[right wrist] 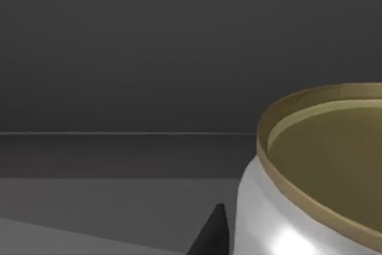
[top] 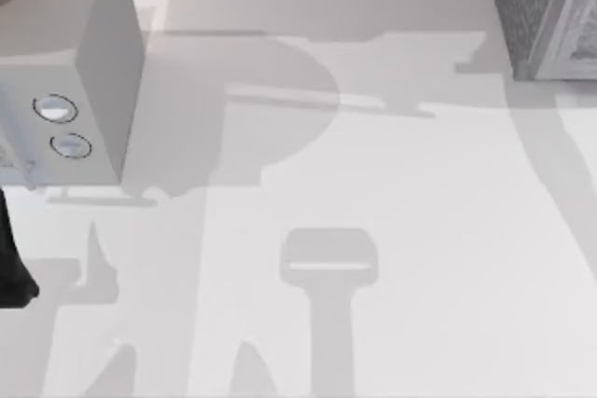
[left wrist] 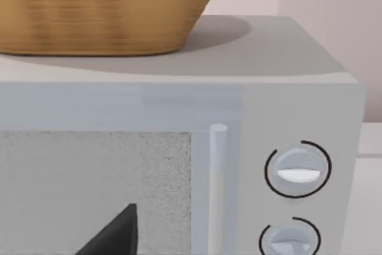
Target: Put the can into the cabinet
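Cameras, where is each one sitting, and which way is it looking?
Top view: above the table, looking down; microwave at left, grey cabinet far right, the left arm dark at the left edge.
Left wrist view: on the left wrist, facing the microwave's front and the basket on top; a dark tip of the left gripper shows.
Right wrist view: on the right wrist, close beside the can, a dark grey wall behind; a tip of the right gripper shows.
Shared: top and left wrist views both show the microwave's two knobs.

Overhead table (top: 373, 184) view; two close wrist views
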